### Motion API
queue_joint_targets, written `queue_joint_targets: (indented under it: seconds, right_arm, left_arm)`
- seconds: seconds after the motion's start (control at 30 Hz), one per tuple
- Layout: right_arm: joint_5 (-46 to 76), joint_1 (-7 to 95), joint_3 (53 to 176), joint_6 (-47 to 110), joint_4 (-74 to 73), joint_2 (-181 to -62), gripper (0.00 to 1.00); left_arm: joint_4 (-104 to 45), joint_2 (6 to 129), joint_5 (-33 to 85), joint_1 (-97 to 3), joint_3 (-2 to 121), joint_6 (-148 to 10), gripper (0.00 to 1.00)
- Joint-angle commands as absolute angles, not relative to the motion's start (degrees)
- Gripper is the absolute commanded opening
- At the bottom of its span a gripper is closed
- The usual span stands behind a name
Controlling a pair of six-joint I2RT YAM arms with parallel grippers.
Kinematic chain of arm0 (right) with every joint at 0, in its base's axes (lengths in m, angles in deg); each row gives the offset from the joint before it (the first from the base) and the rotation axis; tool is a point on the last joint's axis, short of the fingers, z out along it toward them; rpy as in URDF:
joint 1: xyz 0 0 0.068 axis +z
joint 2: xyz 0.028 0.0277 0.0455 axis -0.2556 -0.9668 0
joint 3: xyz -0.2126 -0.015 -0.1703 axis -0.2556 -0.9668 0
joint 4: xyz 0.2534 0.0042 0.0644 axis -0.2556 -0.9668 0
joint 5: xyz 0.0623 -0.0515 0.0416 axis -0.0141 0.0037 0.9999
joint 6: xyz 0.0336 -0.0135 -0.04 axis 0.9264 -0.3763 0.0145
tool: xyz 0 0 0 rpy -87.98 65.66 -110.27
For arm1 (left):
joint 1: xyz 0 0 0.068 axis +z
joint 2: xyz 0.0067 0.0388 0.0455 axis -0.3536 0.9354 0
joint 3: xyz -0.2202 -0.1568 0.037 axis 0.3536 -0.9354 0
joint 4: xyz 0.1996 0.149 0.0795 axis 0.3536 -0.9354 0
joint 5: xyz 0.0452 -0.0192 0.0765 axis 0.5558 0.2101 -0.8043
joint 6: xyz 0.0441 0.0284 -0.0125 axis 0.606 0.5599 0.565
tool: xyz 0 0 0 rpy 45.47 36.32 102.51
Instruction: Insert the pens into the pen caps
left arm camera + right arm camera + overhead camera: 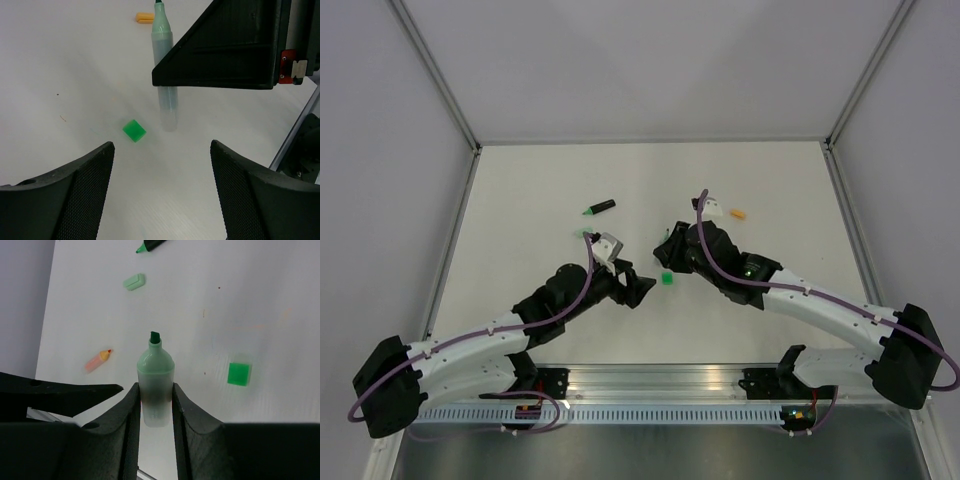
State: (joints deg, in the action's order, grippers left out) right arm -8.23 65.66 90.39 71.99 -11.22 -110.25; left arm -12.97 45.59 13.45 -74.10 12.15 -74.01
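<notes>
My right gripper (155, 388) is shut on the pale pen (156, 369), its uncapped green tip pointing away from the wrist. The pen also shows in the left wrist view (164, 75), held above the table. A bright green cube (238, 374) lies on the table beside it; it also shows in the top view (667, 278). My left gripper (161, 144) is open and empty, with the green cube (134, 130) just ahead of its left finger. The two grippers (642, 285) (670, 245) face each other closely. The black pen with a green end (599, 208) lies farther back.
A pale green cap (134, 281) lies near the black pen (150, 245). An orange pen (97, 360) lies near my left gripper's side. A small orange piece (145, 17) lies behind my right gripper, also seen from above (738, 213). Walls enclose the white table (770, 180).
</notes>
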Motion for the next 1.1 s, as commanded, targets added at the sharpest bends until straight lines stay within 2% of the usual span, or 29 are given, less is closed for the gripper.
queue_joint_targets:
  seconds: [0.0,0.27,0.43,0.47,0.5,0.57,0.6,0.63,0.67,0.7,0.77,0.8,0.87,0.97,1.07]
  right_arm:
    - [-10.2,67.7,89.6,75.1,-6.9,-108.5,0.00]
    - [-12.6,73.3,89.1,77.1,-3.8,-108.8,0.00]
    - [-14.4,75.5,88.6,77.6,-1.9,-108.8,0.00]
    - [-14.6,75.8,88.6,77.7,-1.8,-108.8,0.00]
    - [-14.9,76.1,88.6,77.6,-1.7,-108.9,0.00]
    - [-15.1,76.2,88.3,77.6,-1.4,-108.7,0.00]
    - [-15.1,76.2,88.0,77.3,-1.0,-108.6,0.00]
    - [-14.9,76.2,87.7,76.8,-0.6,-108.1,0.04]
    - [-14.7,76.2,87.6,76.1,-0.4,-107.9,0.10]
    - [-14.3,76.2,87.1,74.0,-0.1,-107.4,0.27]
    - [-11.8,76.2,86.0,71.1,3.1,-105.8,0.44]
    - [-10.7,76.2,84.2,68.4,6.3,-104.9,0.60]
    - [-8.9,76.2,81.7,66.7,10.0,-101.5,0.66]
    - [-7.9,76.2,77.1,63.8,16.2,-97.1,0.66]
    - [-6.6,76.2,74.3,61.6,19.8,-93.6,0.56]
  left_arm:
    - [-9.1,45.7,16.5,-74.2,14.5,-72.6,0.81]
    - [-9.0,46.5,16.7,-74.2,14.8,-72.6,0.75]
    - [-10.0,47.1,15.8,-74.2,15.5,-72.7,0.67]
    - [-10.0,47.1,15.8,-74.2,15.3,-72.6,0.62]
    - [-9.9,46.8,16.0,-74.2,15.3,-72.6,0.50]
    - [-9.9,46.4,16.4,-74.2,15.2,-72.6,0.38]
    - [-9.9,46.0,16.8,-74.2,15.0,-72.4,0.22]
    - [-9.6,45.1,17.8,-74.2,14.9,-72.2,0.15]
    - [-9.4,44.6,19.2,-74.2,14.8,-71.9,0.02]
    - [-8.6,43.5,21.3,-74.2,14.6,-72.0,0.02]
    - [-6.7,42.1,24.2,-74.2,13.2,-72.7,0.02]
    - [-5.6,41.3,25.4,-74.2,12.7,-73.2,0.02]
    - [-2.6,39.0,29.5,-74.2,11.2,-74.9,0.02]
    - [0.5,37.0,34.7,-74.2,10.1,-76.8,0.02]
    - [2.7,36.9,38.3,-74.2,9.7,-78.1,0.02]
